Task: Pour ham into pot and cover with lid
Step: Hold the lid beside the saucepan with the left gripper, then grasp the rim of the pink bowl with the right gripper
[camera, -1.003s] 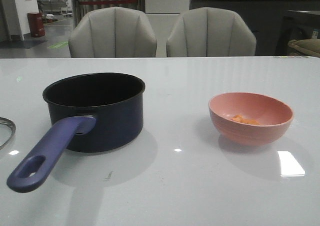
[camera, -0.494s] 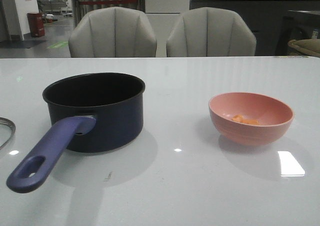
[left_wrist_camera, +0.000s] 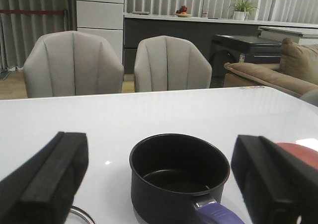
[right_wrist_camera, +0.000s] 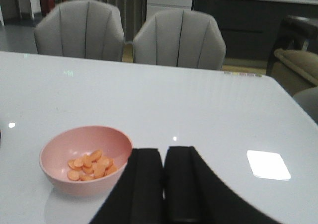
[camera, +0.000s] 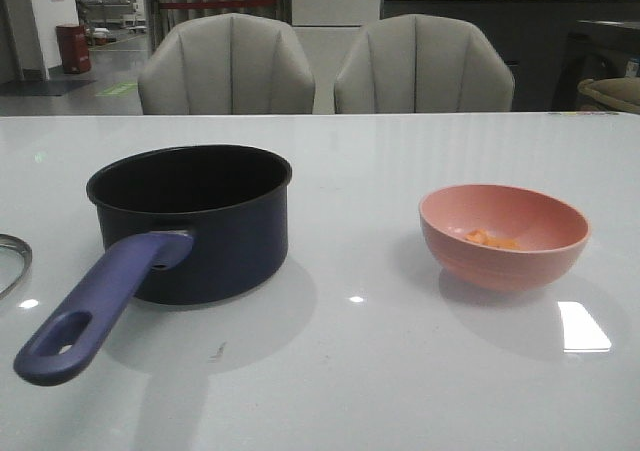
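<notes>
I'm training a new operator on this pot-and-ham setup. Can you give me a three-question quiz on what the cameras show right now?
1. True or false: the ham is already in the pot.
2. Which pincer is open: A) left or B) right?
3. Fill in: the pot's handle points toward the ____ of the table.

Key: 1 false, it lies in the pink bowl; 2 A; 3 robot's edge.

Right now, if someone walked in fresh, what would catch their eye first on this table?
The dark navy pot stands on the left side of the white table, empty, its long purplish-blue handle pointing toward the robot. To its right sits a salmon-pink bowl holding small orange ham pieces. At the far left edge, only a sliver of the lid's steel rim shows.
</notes>
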Available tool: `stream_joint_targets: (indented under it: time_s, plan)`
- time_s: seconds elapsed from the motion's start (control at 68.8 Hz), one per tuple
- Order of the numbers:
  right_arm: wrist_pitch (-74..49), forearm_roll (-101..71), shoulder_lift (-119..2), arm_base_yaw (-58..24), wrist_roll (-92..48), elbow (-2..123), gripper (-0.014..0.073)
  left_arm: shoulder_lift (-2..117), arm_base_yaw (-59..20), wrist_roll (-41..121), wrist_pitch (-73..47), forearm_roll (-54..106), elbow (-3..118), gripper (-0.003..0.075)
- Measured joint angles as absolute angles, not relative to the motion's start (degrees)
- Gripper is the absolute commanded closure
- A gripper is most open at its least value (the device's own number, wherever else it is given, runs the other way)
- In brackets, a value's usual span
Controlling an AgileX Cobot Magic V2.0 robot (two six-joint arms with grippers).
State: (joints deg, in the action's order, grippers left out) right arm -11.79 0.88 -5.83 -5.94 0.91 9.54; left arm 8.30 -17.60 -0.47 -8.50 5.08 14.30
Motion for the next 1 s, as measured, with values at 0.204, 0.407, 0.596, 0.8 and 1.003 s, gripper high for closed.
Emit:
stream_joint_targets:
  time_s: [0.204,0.407,0.596,0.8,1.003]
  plan:
    - [-15.9,0.9,-14.4,-5.9,0.9,12.9,0.0445,8.3,-17.6,-0.5,-8.8,5.1,14.3,0.0103]
    - [-15.1,-1.4,-20.8,-5.9,1.8,14.0,0.0383,8.3,-17.6,-0.5,-8.8,5.1,14.3,0.0103]
    - [-15.5,-2.3,-34.7,-5.9,2.0,20.3,0.0118,8.3,-17.6,-0.5,-8.4,5.1,14.3,0.0103]
    - [-17.2,-6.0,-53.6,-5.9,2.1,29.6,0.0098,8.3,-17.6,-0.5,-7.8,5.1,14.3,0.0103]
    - [-20.6,-8.6,-70.7,-5.9,2.3,39.4,0.0098,8.3,-17.6,-0.5,-7.8,5.1,14.3,0.0103]
